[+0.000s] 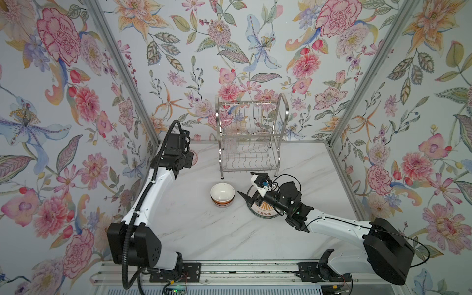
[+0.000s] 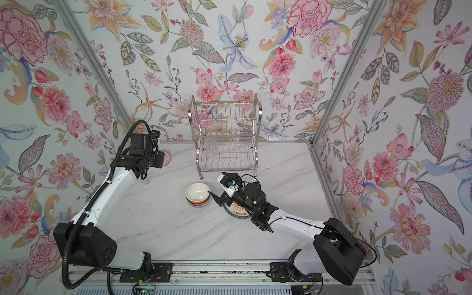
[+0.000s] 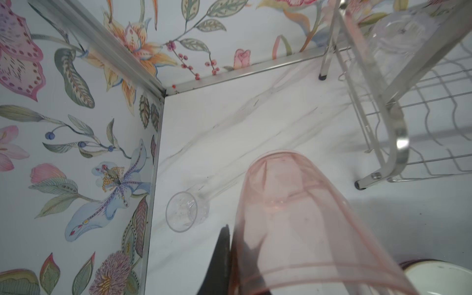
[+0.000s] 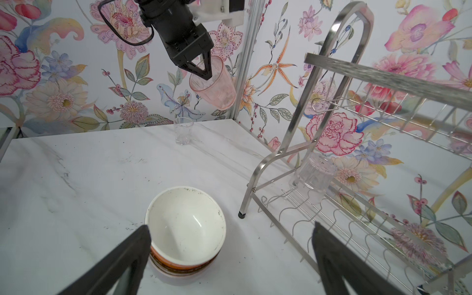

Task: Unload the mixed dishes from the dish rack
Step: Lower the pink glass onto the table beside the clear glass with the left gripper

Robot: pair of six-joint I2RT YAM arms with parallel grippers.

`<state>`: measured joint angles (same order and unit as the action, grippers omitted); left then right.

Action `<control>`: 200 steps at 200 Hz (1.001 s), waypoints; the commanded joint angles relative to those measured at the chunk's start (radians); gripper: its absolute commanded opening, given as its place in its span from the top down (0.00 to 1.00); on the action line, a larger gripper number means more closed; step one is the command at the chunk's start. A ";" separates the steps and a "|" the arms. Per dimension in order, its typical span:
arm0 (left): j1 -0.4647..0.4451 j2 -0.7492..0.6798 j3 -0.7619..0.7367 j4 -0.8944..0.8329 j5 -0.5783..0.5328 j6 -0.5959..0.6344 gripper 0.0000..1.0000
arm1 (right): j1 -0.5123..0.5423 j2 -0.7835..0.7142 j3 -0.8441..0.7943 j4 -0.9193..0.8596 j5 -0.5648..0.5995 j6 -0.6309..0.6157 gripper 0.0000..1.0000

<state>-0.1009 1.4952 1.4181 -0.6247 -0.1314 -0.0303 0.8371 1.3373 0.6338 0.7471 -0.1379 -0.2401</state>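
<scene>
Holding the pink glass [image 4: 214,86] by its rim, my left claw [image 4: 203,70] is clamped on the wall of the glass. It hangs in the air to the left of the dish rack [image 4: 383,74], with the glass tilted and its base pointing down and away. Under it, and nearer the wall than the rack's left legs, a clear glass [image 4: 183,131] stands upright on the desk [image 1: 204,237].

My right claw [image 4: 231,226] is spread wide with nothing in it. It hovers in front of the rack above the plates [image 1: 263,214], and the stacked bowls [image 1: 222,195] sit just beside it, also in front of the rack.

I judge the step in hand to be setting down the pink glass, with the job close to done. Both shelves look bare apart from one clear glass [image 4: 315,176], which is upside down at the left end of the lower shelf.

Next I want to bring the pink glass level so its base meets the desk flat. Then I would lower it onto a bare patch left of the rack, clear of the standing glass, and only then let go. The thin wall looks slippery, so I would go down slowly. The left claw looks well placed to fetch the last glass.
</scene>
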 commanded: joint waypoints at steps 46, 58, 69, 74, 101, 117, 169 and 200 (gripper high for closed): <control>0.092 0.241 0.090 -0.098 0.006 0.083 1.00 | 0.008 -0.011 0.003 0.006 0.030 -0.045 0.01; 0.103 0.306 0.126 -0.126 0.004 0.087 1.00 | 0.007 -0.021 -0.005 0.001 0.037 -0.054 0.01; 0.114 0.363 0.157 -0.139 0.008 0.094 1.00 | 0.007 -0.032 -0.013 -0.002 0.045 -0.056 0.01; 0.117 0.387 0.167 -0.140 0.010 0.098 1.00 | 0.007 -0.037 -0.018 -0.001 0.050 -0.056 0.01; 0.135 0.498 0.240 -0.169 0.003 0.108 1.00 | 0.009 -0.069 -0.039 -0.017 0.067 -0.052 0.01; 0.143 0.543 0.287 -0.190 0.023 0.117 1.00 | 0.007 -0.092 -0.048 -0.036 0.080 -0.051 0.01; 0.159 0.675 0.452 -0.305 0.038 0.153 1.00 | 0.008 -0.120 -0.063 -0.057 0.106 -0.051 0.01; 0.164 0.706 0.485 -0.329 0.061 0.153 1.00 | 0.009 -0.110 -0.050 -0.063 0.100 -0.052 0.01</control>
<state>0.0498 2.1700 1.8694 -0.8818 -0.1043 0.1051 0.8413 1.2339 0.5869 0.6987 -0.0471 -0.2848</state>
